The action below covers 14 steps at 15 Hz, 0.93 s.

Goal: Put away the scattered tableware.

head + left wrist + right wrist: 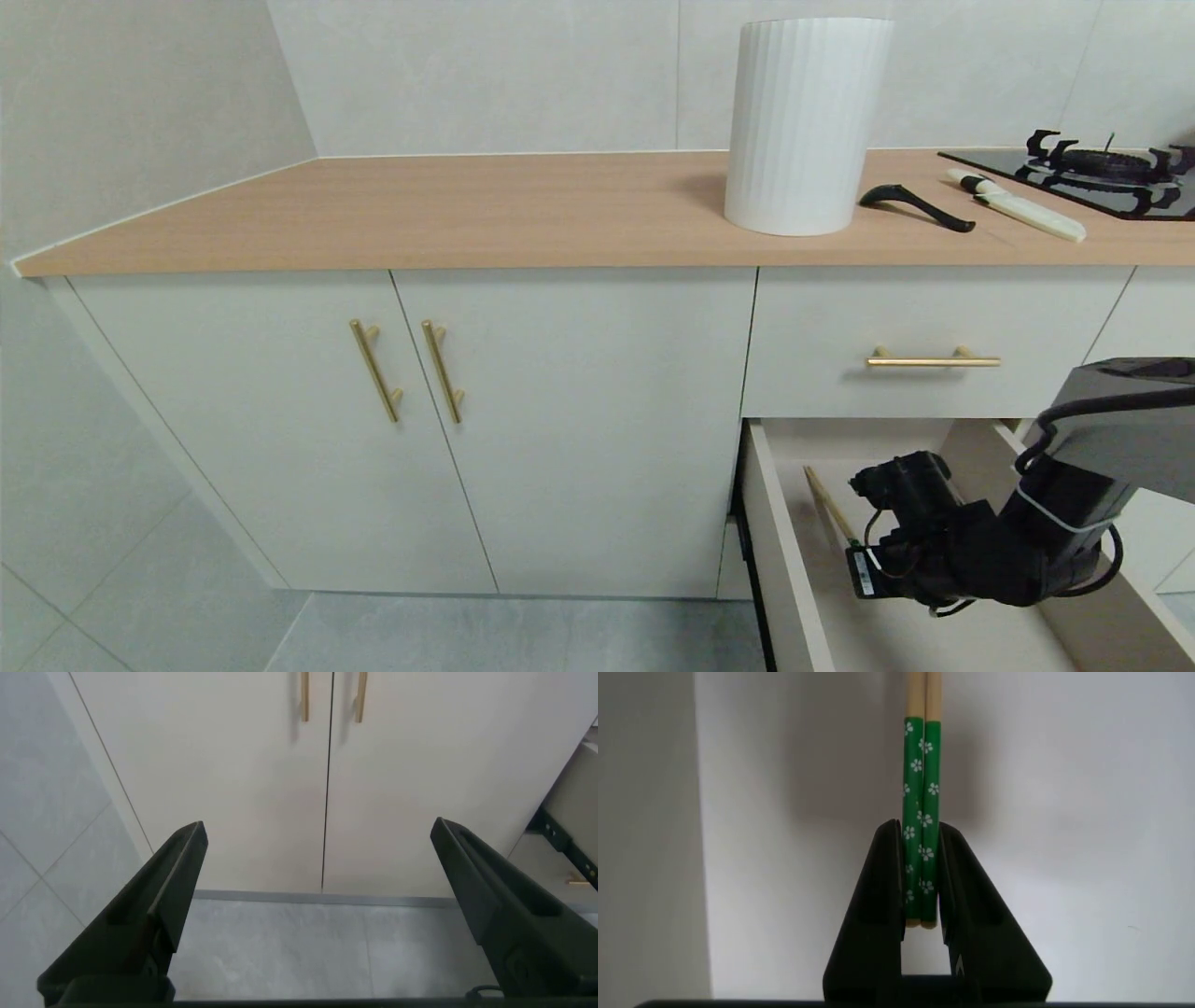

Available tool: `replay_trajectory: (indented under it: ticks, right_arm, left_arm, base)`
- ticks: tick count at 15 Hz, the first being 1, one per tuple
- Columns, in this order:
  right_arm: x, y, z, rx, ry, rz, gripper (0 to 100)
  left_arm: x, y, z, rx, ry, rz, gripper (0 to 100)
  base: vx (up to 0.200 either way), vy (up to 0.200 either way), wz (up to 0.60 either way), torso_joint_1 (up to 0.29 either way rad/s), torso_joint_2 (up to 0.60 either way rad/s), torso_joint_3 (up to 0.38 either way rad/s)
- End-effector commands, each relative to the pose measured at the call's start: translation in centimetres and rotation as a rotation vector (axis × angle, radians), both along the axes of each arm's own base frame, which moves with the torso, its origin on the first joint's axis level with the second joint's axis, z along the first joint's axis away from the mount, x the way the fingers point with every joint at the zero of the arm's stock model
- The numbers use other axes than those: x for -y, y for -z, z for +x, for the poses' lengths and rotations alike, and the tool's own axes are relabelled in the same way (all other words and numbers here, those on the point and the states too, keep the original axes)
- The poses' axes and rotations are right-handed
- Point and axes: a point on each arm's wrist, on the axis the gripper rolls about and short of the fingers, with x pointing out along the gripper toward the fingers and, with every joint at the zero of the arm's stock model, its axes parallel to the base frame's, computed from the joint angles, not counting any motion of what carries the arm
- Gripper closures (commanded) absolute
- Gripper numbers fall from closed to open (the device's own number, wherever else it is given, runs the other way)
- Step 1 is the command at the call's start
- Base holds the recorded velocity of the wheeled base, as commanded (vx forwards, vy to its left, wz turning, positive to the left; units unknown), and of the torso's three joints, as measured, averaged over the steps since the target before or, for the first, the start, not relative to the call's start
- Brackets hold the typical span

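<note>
Right gripper (922, 859) tight on chopsticks (922, 765) in open drawer (784, 560), beside its wall — left gripper (318, 849) spread wide.

head: down on counter (420, 210), cabinet doors (420, 485), drawer (780, 541) | left wrist: same cabinet doors | right wrist: close inside drawer

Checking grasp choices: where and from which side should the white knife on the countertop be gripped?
Probably from above, jaws closing across the narrow width of the white knife near its middle. It lies flat on the countertop, long and slim, so only top and thin sides are reachable.
</note>
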Motion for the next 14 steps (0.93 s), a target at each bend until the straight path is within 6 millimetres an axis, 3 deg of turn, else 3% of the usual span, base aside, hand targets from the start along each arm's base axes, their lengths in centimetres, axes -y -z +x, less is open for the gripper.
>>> replay_trajectory:
  ticks: [1,11,12,14]
  right_arm:
    - [-0.27,1.34,-0.31,-0.041,-0.009,-0.013,100]
    - [-0.25,1.81,-0.14,-0.040,0.000,-0.017,100]
    - [-0.25,1.81,-0.14,-0.040,0.000,-0.017,0]
    - [-0.26,1.81,-0.13,-0.039,0.001,-0.014,0]
  left_arm:
    - [0.00,0.00,0.00,0.000,-0.001,0.000,0]
    - [0.00,0.00,0.00,0.000,-0.001,0.000,0]
    - [0.00,0.00,0.00,0.000,-0.001,0.000,0]
    - [0.00,0.00,0.00,0.000,-0.001,0.000,0]
  base:
    - [0.000,0.000,0.00,0.000,0.00,0.000]
    - [0.000,0.000,0.00,0.000,0.00,0.000]
    - [0.000,0.000,0.00,0.000,0.00,0.000]
    - [0.000,0.000,0.00,0.000,0.00,0.000]
